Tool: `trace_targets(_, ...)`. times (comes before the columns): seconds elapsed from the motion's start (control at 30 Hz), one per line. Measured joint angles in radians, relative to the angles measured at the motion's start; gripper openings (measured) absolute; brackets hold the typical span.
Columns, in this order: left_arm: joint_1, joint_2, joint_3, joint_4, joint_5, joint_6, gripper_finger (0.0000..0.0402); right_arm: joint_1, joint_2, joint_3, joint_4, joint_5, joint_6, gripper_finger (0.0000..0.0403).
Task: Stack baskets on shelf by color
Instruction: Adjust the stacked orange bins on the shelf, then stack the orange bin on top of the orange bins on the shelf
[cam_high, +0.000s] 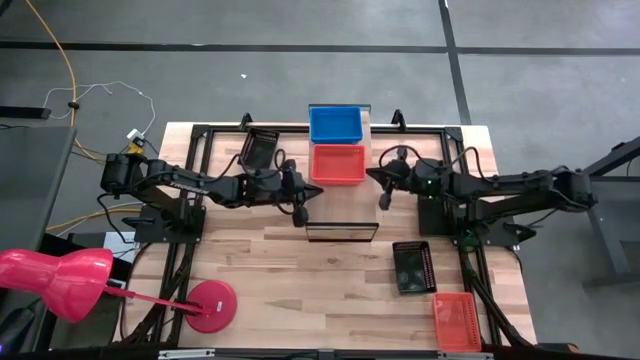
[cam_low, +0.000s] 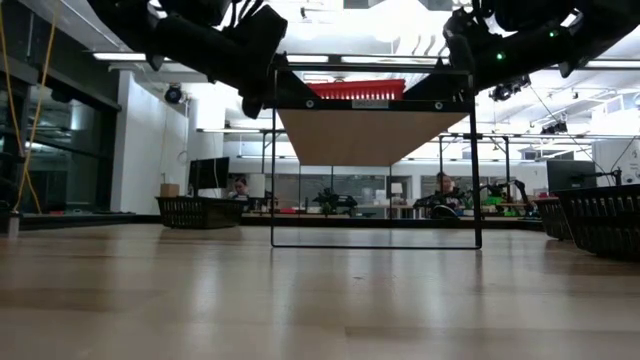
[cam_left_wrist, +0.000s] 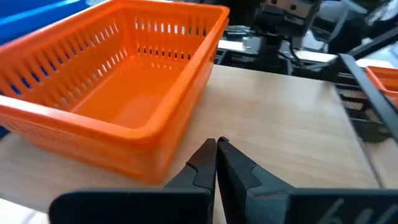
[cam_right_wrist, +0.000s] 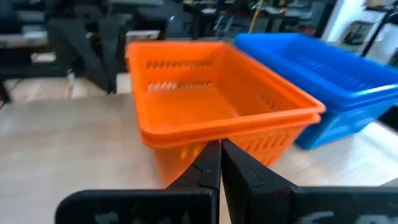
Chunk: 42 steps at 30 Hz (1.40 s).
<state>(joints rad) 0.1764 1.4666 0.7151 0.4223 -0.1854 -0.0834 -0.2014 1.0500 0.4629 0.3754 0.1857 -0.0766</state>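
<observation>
On the shelf (cam_low: 360, 135) at the table's middle stand an orange basket (cam_high: 337, 163) and, behind it toward the far edge, a blue basket (cam_high: 335, 123). In the right wrist view the orange basket (cam_right_wrist: 205, 106) shows a double rim, one basket nested in another, with the blue basket (cam_right_wrist: 323, 74) beside it. My left gripper (cam_high: 303, 213) hangs shut to the left of the orange basket (cam_left_wrist: 118, 93), near its front corner. My right gripper (cam_high: 385, 198) hangs shut to its right, fingertips (cam_right_wrist: 211, 155) close before its wall.
A black basket (cam_high: 260, 147) lies at the far left. Another black basket (cam_high: 413, 267) and a red one (cam_high: 457, 320) lie near the right front. A pink lamp (cam_high: 60, 280) on a round base (cam_high: 212, 305) stands at the front left.
</observation>
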Motion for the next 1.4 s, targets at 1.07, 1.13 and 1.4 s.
trace_targets(1.07,0.012,-0.427,-0.18,-0.082,0.014,0.135,0.0,-0.053,-0.27,0.0,-0.409,0.039,0.141,0.0)
trace_targets(1.13,0.012,-0.495,-0.267,0.015,0.014,0.118,0.0,-0.053,-0.306,0.0,-0.412,0.002,0.173,0.0)
trace_targets(1.4,0.012,-0.673,-0.539,0.359,0.02,0.037,0.0,-0.049,-0.358,0.062,-0.581,-0.111,0.362,0.0016)
